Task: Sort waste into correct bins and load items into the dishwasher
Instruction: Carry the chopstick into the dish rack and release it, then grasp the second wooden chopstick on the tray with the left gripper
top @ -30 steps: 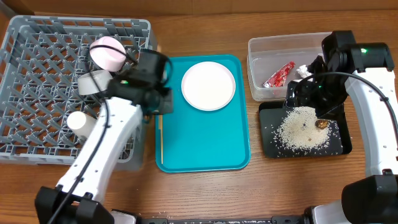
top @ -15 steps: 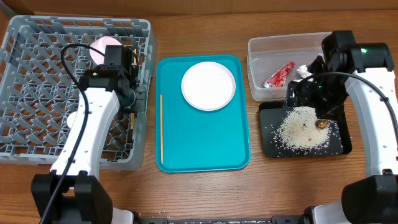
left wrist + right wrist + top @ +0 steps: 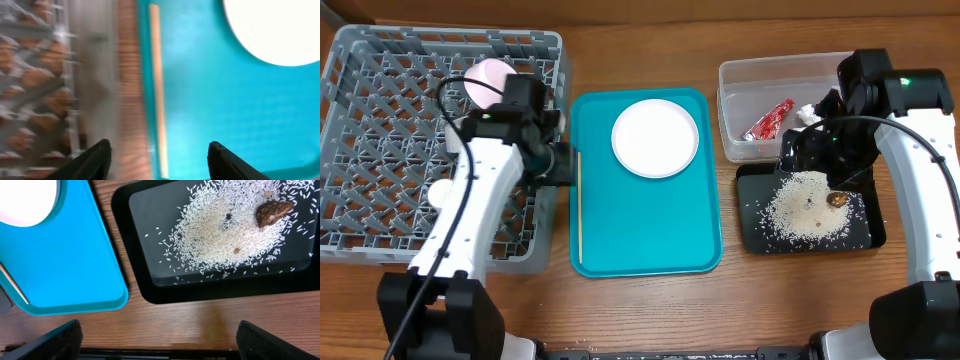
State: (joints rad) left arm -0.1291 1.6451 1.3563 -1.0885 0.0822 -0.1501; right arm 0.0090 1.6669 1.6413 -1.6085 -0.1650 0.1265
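Note:
One wooden chopstick lies along the left side of the teal tray, beside the white plate. My left gripper hovers open over the gap between the grey dish rack and the tray, with nothing between its fingers. A pink bowl sits in the rack. My right gripper stands wide open above the black tray, which holds rice and a brown lump.
The clear tub at the back right holds the red candy wrapper and a white tissue. A white cup shows in the rack beside my left arm. Bare wood runs along the table's front edge.
My left arm swung from the tray's left edge over the rack and came back to that edge. Its jaws went from shut to open. The right arm stayed still.

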